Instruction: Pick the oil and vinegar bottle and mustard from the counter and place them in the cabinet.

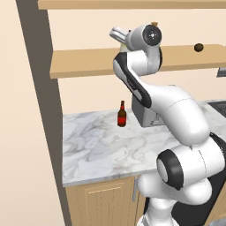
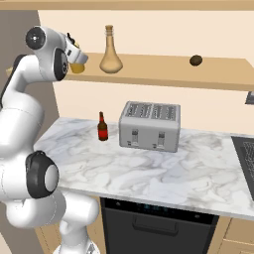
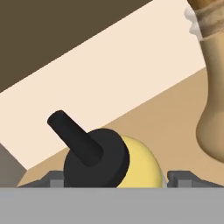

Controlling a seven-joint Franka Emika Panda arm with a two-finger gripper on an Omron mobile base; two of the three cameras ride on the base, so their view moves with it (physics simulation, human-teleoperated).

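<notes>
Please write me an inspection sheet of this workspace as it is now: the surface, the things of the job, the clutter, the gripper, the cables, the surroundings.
Surface: white marble counter, veined, no spills seen.
Job's things: oil and vinegar bottle stands upright on the cabinet shelf; mustard sits between the fingertips at that shelf, beside the flask.
Clutter: small dark red bottle and toaster on the counter; a small dark round object on the shelf.
Gripper: gripper at shelf height, closed on the mustard.
Cables: nothing seen.
Surroundings: dark appliance front below the counter; wood door under its left end.
</notes>
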